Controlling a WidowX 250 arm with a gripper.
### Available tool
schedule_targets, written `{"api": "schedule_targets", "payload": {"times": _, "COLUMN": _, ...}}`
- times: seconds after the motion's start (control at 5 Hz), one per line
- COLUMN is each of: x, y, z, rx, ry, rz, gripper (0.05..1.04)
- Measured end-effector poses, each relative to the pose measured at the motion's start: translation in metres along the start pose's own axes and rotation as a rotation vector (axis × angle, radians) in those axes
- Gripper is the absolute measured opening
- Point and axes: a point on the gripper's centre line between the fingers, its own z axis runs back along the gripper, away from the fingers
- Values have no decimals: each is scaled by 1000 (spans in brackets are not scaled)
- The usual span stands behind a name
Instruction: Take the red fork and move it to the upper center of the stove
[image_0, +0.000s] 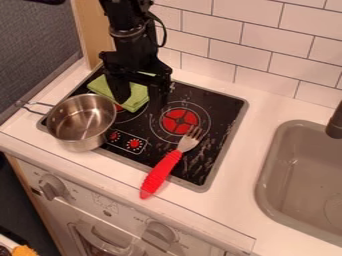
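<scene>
The gripper hangs over the upper left part of the stove, its two fingers apart with nothing held between them. Lower right of it lies the red fork. Its metal tines rest by the right burner's red centre, and its red handle slants down to the left, past the stove's front edge onto the counter.
A green cloth lies beneath the gripper, partly hidden by it. A metal pot stands at the stove's left, handle outward. The sink is on the right, and a tiled wall stands behind.
</scene>
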Motion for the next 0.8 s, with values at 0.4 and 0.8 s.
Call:
{"api": "schedule_targets", "payload": {"times": 0.4, "x": -14, "y": -22, "z": -20, "rx": -22, "ry": 54, "rz": -37, "gripper": 1000}}
{"api": "schedule_targets", "payload": {"times": 0.8, "x": -34, "y": -54, "z": -40, "rx": -25, "ry": 142, "rz": -98, "gripper": 1000}}
